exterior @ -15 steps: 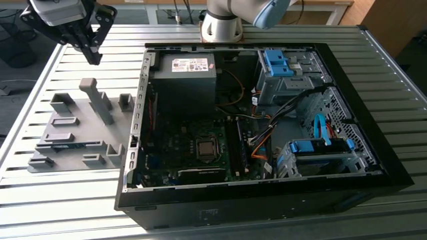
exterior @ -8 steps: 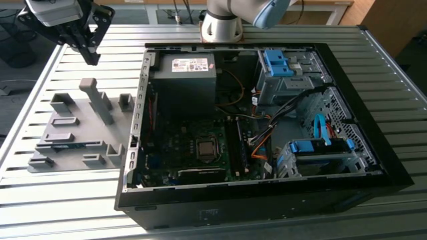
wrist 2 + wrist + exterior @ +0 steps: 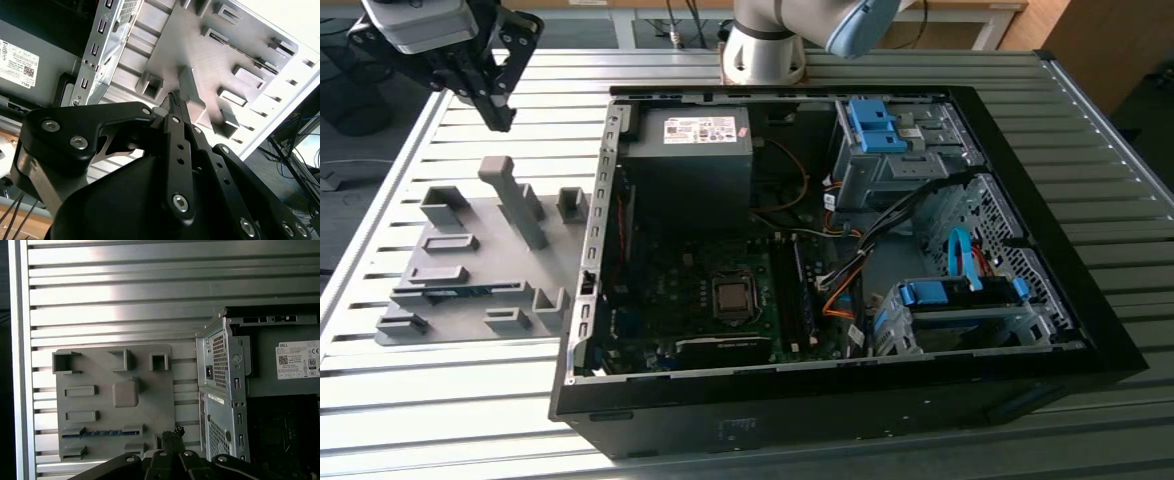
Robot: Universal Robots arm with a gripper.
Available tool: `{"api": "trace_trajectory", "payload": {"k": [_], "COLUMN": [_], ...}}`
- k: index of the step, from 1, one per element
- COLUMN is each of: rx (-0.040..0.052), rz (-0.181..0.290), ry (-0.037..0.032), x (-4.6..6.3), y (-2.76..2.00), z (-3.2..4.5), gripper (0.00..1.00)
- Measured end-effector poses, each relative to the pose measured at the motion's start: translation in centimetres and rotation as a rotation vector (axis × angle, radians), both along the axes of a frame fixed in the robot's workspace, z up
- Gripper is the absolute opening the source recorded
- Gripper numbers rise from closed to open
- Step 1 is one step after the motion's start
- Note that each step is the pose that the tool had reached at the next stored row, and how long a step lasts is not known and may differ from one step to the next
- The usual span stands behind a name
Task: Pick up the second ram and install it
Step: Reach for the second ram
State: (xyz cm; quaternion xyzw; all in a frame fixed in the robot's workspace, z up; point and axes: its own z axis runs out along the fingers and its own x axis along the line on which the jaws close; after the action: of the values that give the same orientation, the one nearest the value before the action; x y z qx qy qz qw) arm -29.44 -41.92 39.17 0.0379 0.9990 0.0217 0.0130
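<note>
The second ram [image 3: 102, 432] is a slim blue stick lying on edge between two blocks of the grey holder plate [image 3: 150, 405]. In the exterior view the ram [image 3: 458, 292] sits near the plate's [image 3: 487, 220] front left. My gripper [image 3: 498, 122] hangs in the air above the plate's edge nearest the case, well clear of the ram. Its black fingers [image 3: 174, 100] are pressed together, shut on nothing. In the first wrist view the gripper [image 3: 172, 432] shows beside the plate's edge nearest the case.
An open black computer case [image 3: 854, 395] lies on the slatted metal table [image 3: 467, 400], at the exterior view's right of the plate. Inside are the motherboard [image 3: 707, 300], memory slots [image 3: 790, 290], a power supply [image 3: 694, 150], cables and blue drive clips [image 3: 874, 125]. A tall grey post [image 3: 520, 205] stands on the plate.
</note>
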Motion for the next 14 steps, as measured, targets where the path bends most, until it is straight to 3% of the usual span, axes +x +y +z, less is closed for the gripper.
{"api": "trace_trajectory", "payload": {"k": [14], "rx": [0.0001], "rz": [0.000], "ry": [-0.0001], "x": [-1.1], "y": [-0.13], "z": [-0.02], "gripper": [0.11]}}
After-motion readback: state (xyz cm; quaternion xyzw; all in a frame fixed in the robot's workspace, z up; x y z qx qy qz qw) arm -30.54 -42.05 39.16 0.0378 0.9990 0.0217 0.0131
